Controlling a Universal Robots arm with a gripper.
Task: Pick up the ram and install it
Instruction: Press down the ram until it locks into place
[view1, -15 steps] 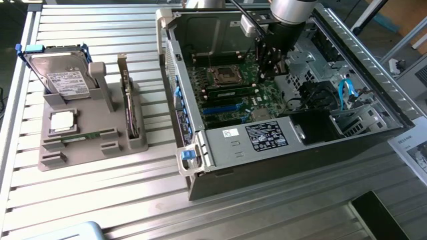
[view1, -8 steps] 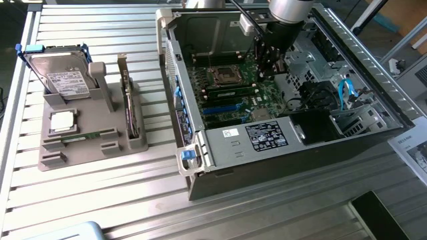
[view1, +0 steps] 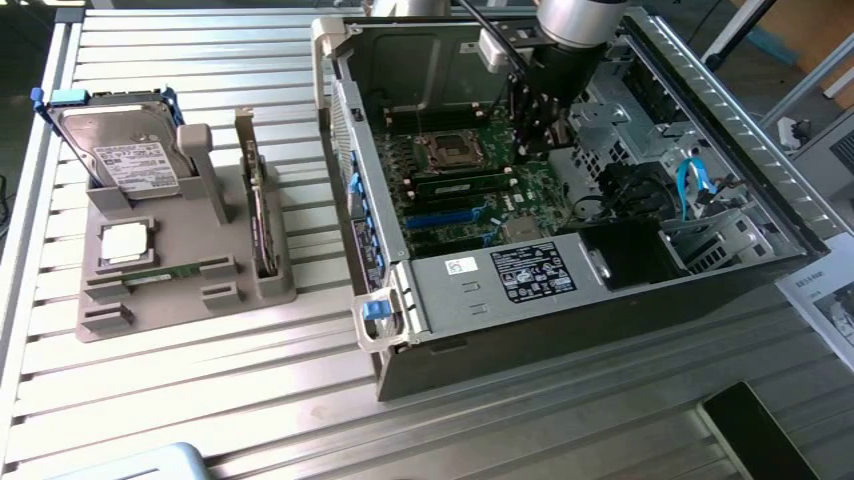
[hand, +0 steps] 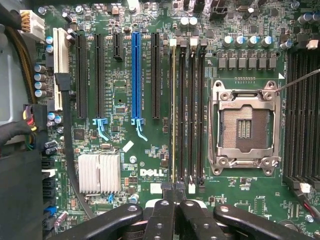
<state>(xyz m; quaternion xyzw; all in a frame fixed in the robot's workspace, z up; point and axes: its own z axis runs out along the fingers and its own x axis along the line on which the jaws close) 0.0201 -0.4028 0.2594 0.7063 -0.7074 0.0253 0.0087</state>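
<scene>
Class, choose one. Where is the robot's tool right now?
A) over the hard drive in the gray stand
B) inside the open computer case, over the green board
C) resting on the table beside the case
B: the tool reaches down into the open computer case, with the green board directly beneath it.

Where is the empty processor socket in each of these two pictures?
Exterior view: the socket sits inside the open case, higher in the picture than the blue slot.
Wrist view: the socket is the silver frame; the black memory slots lie between it and the blue slot.
Shared landmark: the long blue slot.
</scene>
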